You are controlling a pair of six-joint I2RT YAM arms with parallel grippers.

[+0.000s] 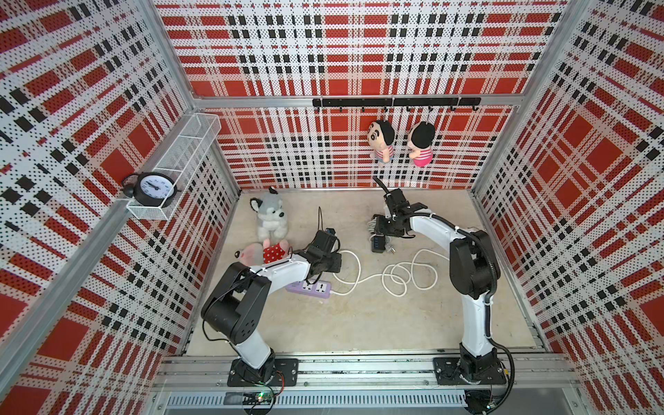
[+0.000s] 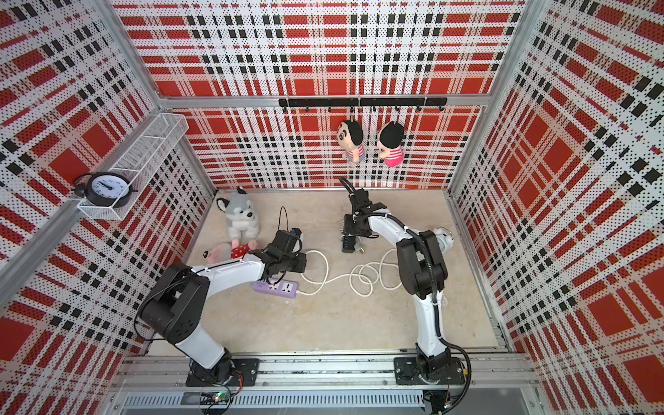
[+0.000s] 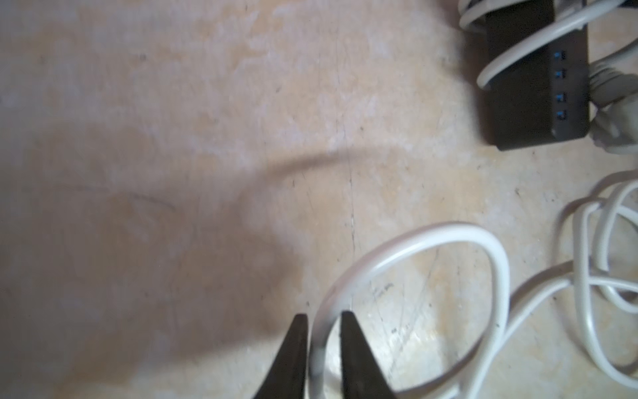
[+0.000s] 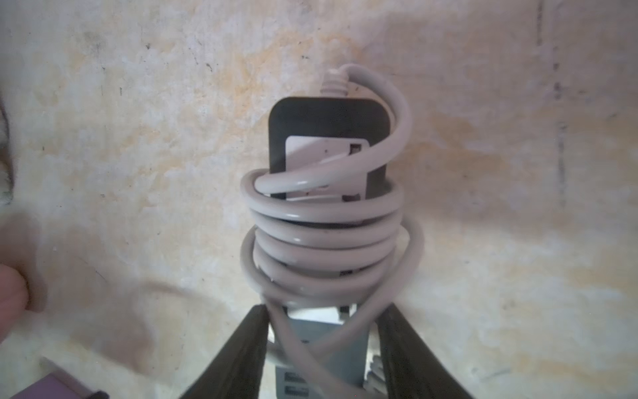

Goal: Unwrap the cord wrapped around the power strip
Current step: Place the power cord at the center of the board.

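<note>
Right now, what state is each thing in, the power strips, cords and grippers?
Black power strip: grey cord wound around it.
Purple power strip: lying flat, white cord unwound and loose.
Left gripper: open, white cord between its fingers.
Right gripper: straddling the black power strip; grip unclear.
</note>
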